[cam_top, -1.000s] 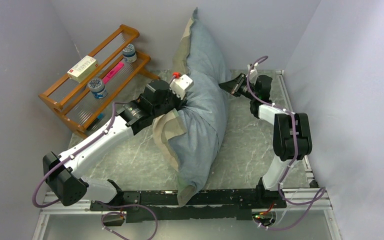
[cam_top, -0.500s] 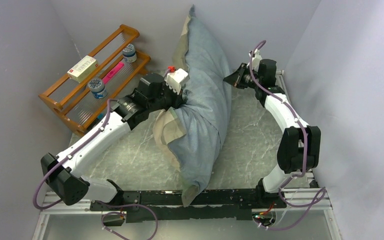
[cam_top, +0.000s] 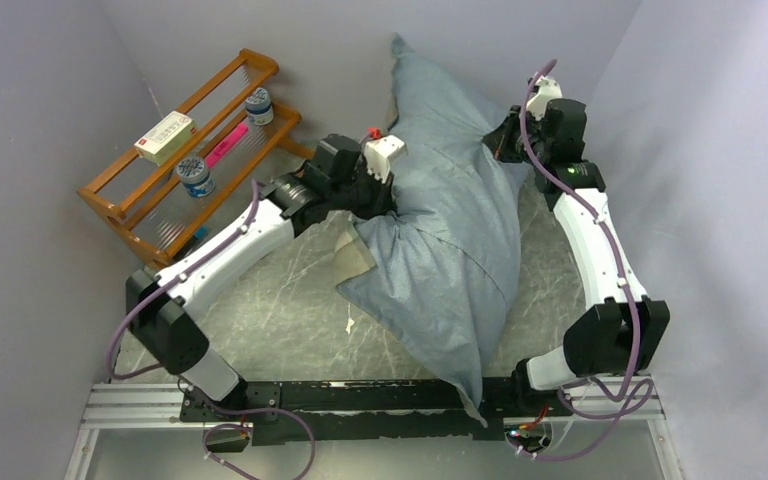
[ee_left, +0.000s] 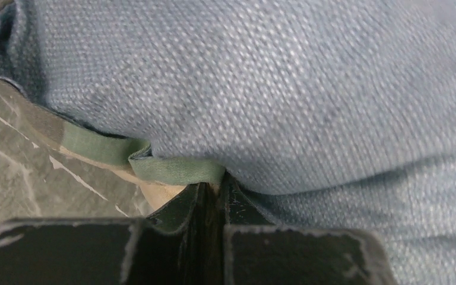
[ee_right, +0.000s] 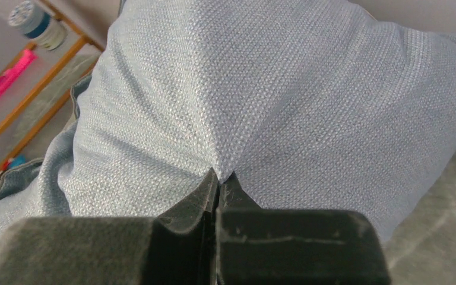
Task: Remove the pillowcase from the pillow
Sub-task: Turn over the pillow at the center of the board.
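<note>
While the wooden rack (cam_top: 190,150) stands at the far left, the left gripper (ee_left: 217,189) is pressed together on the green edge of the pillowcase (cam_top: 450,240), which lies bulging across the middle of the marble table (cam_top: 280,310); at its far right side the right gripper (ee_right: 218,177) pinches a fold of blue-grey cloth

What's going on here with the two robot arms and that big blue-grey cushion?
Both arms are working at the pillowcase. The left gripper is shut on its green edge, the right gripper pinches a fold of blue-grey cloth on the opposite side, and the cover stretches between them. No white pillow shows, so the case is not off yet.
</note>
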You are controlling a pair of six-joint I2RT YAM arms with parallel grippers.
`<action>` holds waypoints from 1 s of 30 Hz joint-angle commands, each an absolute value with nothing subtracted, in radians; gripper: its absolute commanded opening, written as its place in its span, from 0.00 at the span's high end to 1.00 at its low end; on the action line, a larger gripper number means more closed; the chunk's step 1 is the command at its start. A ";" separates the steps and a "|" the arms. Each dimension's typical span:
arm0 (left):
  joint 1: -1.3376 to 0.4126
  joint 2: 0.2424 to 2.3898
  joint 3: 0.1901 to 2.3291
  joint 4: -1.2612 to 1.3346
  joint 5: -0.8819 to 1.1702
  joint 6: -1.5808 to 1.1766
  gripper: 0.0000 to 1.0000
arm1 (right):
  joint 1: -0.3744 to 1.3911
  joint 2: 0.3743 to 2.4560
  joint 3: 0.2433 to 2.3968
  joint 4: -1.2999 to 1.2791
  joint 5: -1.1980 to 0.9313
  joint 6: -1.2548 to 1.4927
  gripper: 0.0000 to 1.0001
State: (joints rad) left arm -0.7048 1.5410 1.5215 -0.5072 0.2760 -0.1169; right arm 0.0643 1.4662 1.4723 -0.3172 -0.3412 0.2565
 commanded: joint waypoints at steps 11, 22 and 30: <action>-0.669 1.900 1.828 -0.378 0.087 -0.051 0.95 | 0.089 1.305 1.310 -0.108 -0.215 0.284 1.00; -0.596 1.886 1.762 -0.267 0.042 -0.090 0.64 | 0.097 1.325 1.255 -0.134 -0.198 0.252 0.71; -0.594 1.608 1.551 -0.225 0.030 -0.127 0.37 | 0.178 1.278 1.204 -0.124 -0.191 0.242 0.35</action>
